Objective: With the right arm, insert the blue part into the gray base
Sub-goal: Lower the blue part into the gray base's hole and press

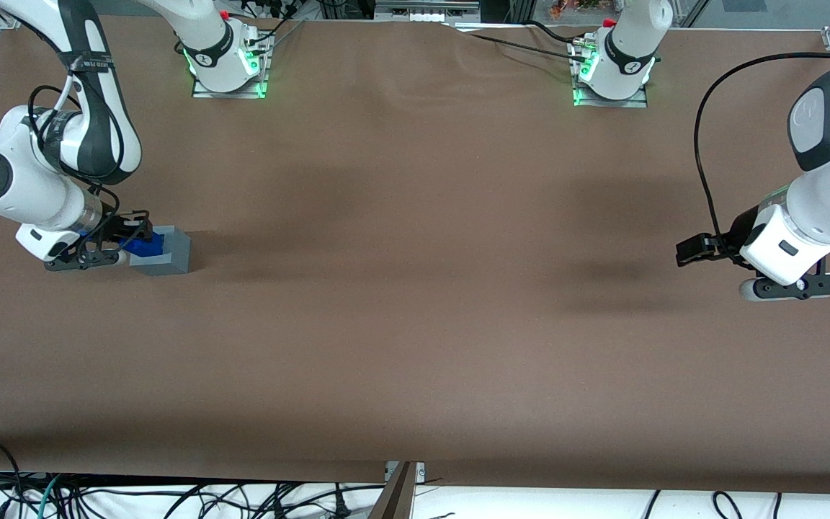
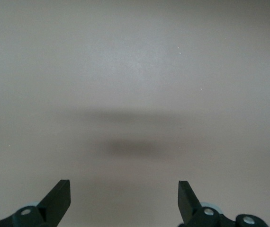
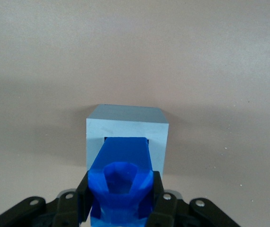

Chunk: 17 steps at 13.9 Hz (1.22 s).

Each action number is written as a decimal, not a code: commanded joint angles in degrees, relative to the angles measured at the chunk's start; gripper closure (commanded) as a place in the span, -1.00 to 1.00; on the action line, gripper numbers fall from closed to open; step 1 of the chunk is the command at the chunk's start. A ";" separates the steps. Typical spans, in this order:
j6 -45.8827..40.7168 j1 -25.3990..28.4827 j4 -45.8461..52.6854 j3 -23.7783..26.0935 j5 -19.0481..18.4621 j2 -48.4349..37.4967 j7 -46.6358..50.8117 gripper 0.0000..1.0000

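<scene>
The gray base stands on the brown table toward the working arm's end. The blue part sits at its top, its lower end inside the square recess. In the right wrist view the blue part reaches down into the recess of the gray base. My right gripper is shut on the blue part, with a black finger pressed against each side of it. The right arm leans in over the base from the table's end.
The brown table stretches wide toward the parked arm's end. Two arm mounts with green lights stand at the edge farthest from the front camera. Cables lie below the table's front edge.
</scene>
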 commanded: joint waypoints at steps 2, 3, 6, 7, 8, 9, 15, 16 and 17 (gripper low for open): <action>0.95 0.41 -1.33 -0.48 0.72 -1.15 0.49 0.83; 1.03 0.41 -1.42 -0.48 0.72 -1.15 0.49 0.83; 1.30 0.50 -1.85 -0.48 0.81 -1.15 0.57 0.83; 1.30 0.50 -1.94 -0.48 0.81 -1.33 0.58 0.83; 1.30 0.50 -2.29 -0.48 0.81 -1.59 0.58 0.83; 1.30 0.50 -2.38 -0.48 0.81 -1.68 0.66 0.83; 1.12 0.59 -2.65 -0.48 0.72 -2.03 1.89 0.83; 1.12 0.59 -2.73 -0.48 0.72 -2.12 1.89 0.83; 0.95 0.59 -2.82 -0.48 0.72 -2.30 2.15 0.83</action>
